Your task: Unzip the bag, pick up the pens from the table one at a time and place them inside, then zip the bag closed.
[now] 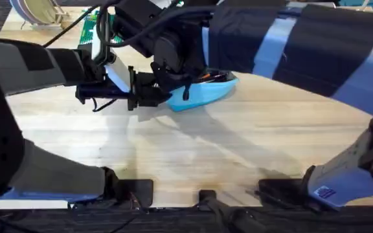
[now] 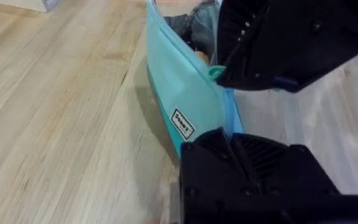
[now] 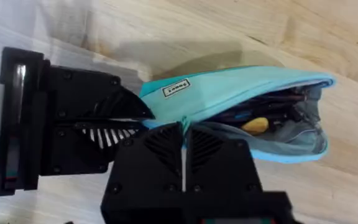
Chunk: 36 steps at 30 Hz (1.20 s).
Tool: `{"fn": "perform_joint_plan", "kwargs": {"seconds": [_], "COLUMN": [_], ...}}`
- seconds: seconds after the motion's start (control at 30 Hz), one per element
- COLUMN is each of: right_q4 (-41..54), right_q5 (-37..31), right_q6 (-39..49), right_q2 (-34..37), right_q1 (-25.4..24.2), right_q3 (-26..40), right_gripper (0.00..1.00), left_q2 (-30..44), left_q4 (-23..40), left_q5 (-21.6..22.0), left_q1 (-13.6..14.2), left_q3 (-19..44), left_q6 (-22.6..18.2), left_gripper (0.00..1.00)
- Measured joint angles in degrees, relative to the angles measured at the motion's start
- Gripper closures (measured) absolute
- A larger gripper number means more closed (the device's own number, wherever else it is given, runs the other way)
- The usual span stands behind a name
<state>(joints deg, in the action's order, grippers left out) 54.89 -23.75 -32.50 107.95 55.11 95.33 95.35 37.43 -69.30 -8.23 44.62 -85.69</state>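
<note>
A green board (image 1: 89, 29) and a pale round object (image 1: 34, 10) lie at the far left.

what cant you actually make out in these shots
- Zipper pull: in the right wrist view the right gripper covers the edge of the bag where it would be.
- The bag's near end: the left gripper covers it in the left wrist view.
- Contents: dark items and something yellow-orange in the open mouth, too jumbled to count pens.

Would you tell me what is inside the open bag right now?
The bag gapes open, showing dark slim items and something orange-yellow inside. The right gripper covers the near end, hiding the rest.
</note>
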Motion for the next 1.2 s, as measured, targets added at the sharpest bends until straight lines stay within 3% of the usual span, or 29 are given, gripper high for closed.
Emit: {"fn": "perform_joint_plan", "kwargs": {"seconds": [0.33, 0.8, 0.83, 1.2], "right_q4": [1.6, 6.1, 7.0, 7.4], "right_q5": [-0.9, 0.4, 0.4, 1.5], "right_q6": [0.6, 0.6, 0.8, 0.8], "right_q2": [0.0, 0.0, 0.0, 0.0], "right_q1": [-1.3, -9.5, -12.1, -17.2], "right_q3": [0.1, 0.1, 0.2, 0.2], "right_gripper": [0.971, 0.971, 0.97, 0.97], "left_q2": [0.0, 0.0, 0.0, 0.0], "left_q4": [0.0, 0.1, 0.2, 0.1], "left_q5": [-0.1, -0.1, 0.0, 0.0], "left_q1": [0.0, 0.1, 0.1, 0.3], "left_q3": [0.0, 0.0, 0.0, 0.0], "left_q6": [0.0, 0.0, 0.0, 0.0], "left_gripper": [0.956, 0.958, 0.959, 0.959]}}
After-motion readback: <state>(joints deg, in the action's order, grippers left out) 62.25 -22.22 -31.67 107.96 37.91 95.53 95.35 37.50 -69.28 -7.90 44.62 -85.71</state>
